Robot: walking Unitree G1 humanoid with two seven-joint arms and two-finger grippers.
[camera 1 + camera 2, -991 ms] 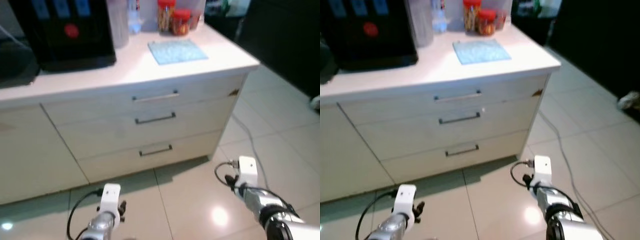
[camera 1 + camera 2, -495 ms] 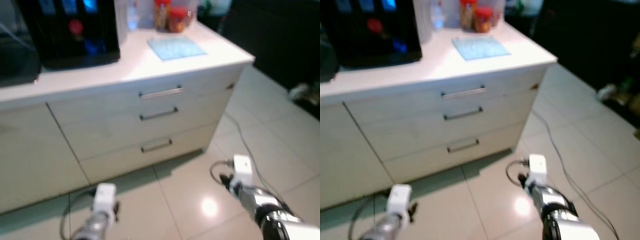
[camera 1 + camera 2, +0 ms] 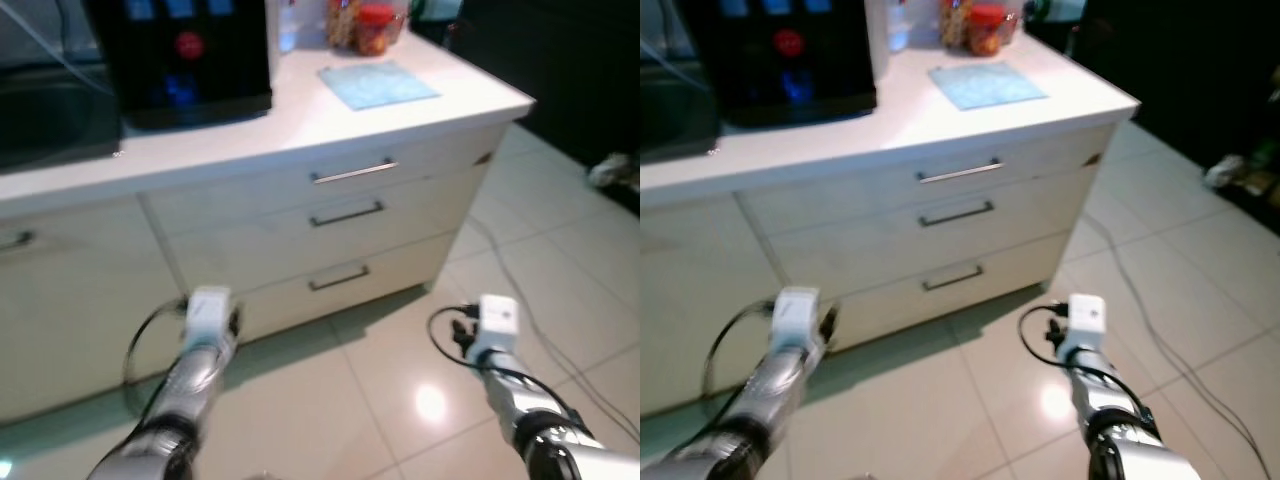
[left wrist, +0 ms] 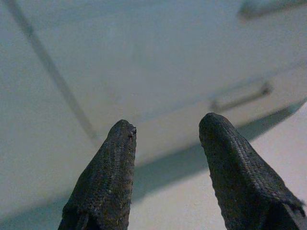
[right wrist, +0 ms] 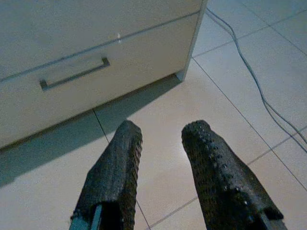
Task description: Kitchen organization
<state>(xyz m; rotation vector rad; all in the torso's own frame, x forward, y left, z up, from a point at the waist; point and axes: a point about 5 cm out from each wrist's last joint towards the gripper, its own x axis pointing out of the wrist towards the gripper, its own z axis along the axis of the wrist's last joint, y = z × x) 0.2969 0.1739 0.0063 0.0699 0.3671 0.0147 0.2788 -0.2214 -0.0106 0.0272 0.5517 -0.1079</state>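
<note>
Since a second ago my left arm has risen from low near the floor to stand in front of the cabinet face, and the head view has swung so the drawers sit further right in frame. Left gripper (image 4: pixel 165 158): fingers parted with a clear gap, nothing held, pointed at the pale cabinet front near the seam left of the drawer stack; the bottom drawer handle (image 4: pixel 240 96) lies beyond the tips, apart from them. Right gripper (image 5: pixel 160 158): fingers parted, empty, hanging over the tiled floor (image 5: pixel 201 96) in front of the cabinet, well apart from the drawers. Outward: three drawers stacked, top drawer handle (image 3: pixel 353 172) bright, middle drawer handle (image 3: pixel 346 213) and the bottom one dark; all drawers look closed. On the white surface (image 3: pixel 260 125) above: a black machine (image 3: pixel 185 55), a pale blue cloth (image 3: pixel 378 84), and red-lidded jars (image 3: pixel 375 27) at the back. Which item is to be organised is not evident; my guess is I am still approaching. Risks: a cable (image 5: pixel 249 72) runs across the floor by the cabinet's corner, and stepping that way could snag it; the left gripper is close to the cabinet, so further advance could knock the front panel; head views are soft, so handle positions are uncertain.
</note>
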